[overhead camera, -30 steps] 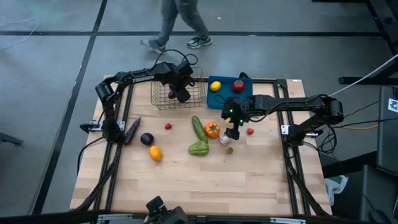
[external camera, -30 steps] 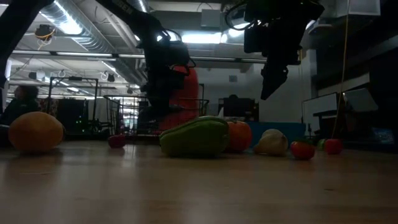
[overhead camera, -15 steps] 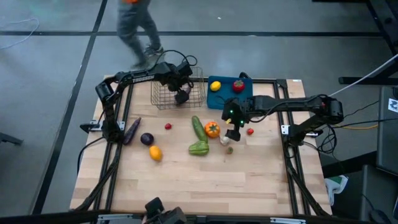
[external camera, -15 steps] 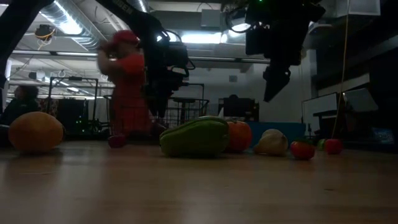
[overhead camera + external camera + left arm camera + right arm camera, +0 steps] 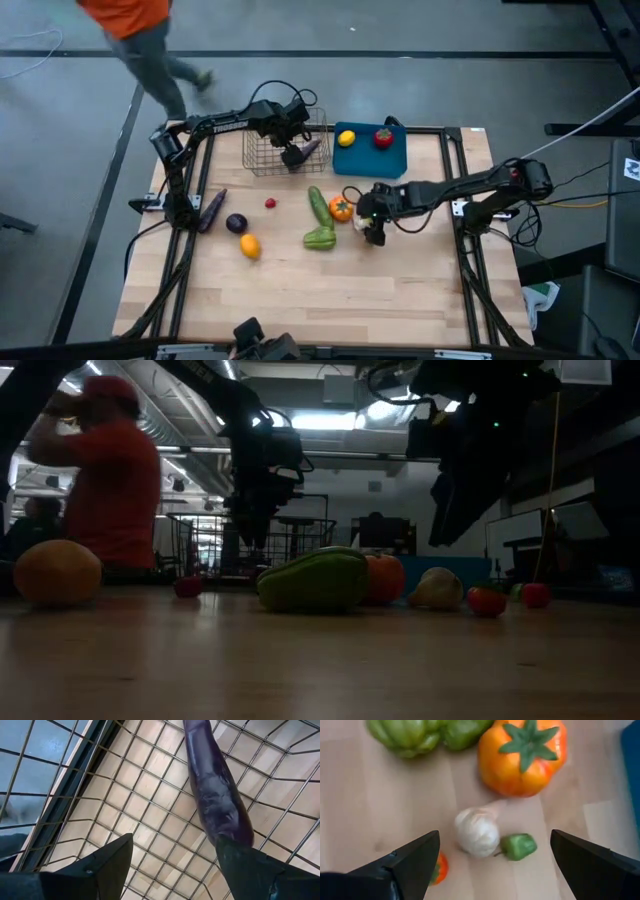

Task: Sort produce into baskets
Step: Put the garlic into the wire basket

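My left gripper [image 5: 293, 155] is open inside the wire-mesh basket [image 5: 262, 160]. A long purple eggplant [image 5: 215, 795] lies on the mesh floor, its end by one finger; it also shows in the high view [image 5: 310, 149]. My right gripper [image 5: 374, 230] is open and low above the white garlic [image 5: 476, 832]. Its fingers stand on either side of the garlic without touching it. Close by are a small green piece [image 5: 518, 846], an orange tomato [image 5: 522, 757] and a green pepper [image 5: 427, 735]. The blue bin [image 5: 366, 158] holds a lemon [image 5: 346, 138] and a red tomato [image 5: 384, 137]. My left gripper has one finger [image 5: 250, 865] at the eggplant's near end [image 5: 231, 836]; I cannot tell whether it touches. The eggplant lies flat on the basket's mesh floor, running away from the fingers.
On the table lie a cucumber [image 5: 318, 205], a red berry [image 5: 270, 203], a long eggplant [image 5: 212, 208], a round purple eggplant [image 5: 236, 223] and an orange fruit [image 5: 250, 245]. A small red berry [image 5: 440, 867] lies by my right gripper. A person [image 5: 140, 40] walks beyond the far edge.
My right gripper has come down and a little toward the near edge, over the garlic. The eggplant now shows lying in the basket beside my left gripper. The person has walked to the left behind the table.
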Robot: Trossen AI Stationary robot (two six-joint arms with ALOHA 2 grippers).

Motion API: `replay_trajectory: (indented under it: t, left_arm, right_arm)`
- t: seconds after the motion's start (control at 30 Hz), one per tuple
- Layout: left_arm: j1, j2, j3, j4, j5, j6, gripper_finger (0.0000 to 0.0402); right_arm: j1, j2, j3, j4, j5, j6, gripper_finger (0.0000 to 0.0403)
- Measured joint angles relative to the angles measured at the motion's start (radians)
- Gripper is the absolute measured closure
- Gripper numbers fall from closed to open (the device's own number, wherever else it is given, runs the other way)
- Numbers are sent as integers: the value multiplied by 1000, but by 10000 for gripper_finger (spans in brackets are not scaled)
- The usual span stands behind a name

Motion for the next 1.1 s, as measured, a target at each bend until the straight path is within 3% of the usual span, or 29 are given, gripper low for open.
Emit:
replay_trajectory:
  t: [0.53, 0.67, 1.0, 1.1]
  left_arm:
    - [0, 0, 0, 0, 0, 2, 121]
    - [-2, 0, 0, 1, 0, -13, 121]
    - [-13, -37, 25, 4, 0, -20, 121]
    - [-13, -61, 50, 3, 0, -22, 121]
  right_arm:
    - [-3, 196, -1, 63, -12, 2, 37]
    - [-3, 205, -1, 63, -12, 2, 78]
    - [-3, 201, 35, 37, -12, -8, 229]
    - [-3, 201, 74, -14, -12, -21, 252]
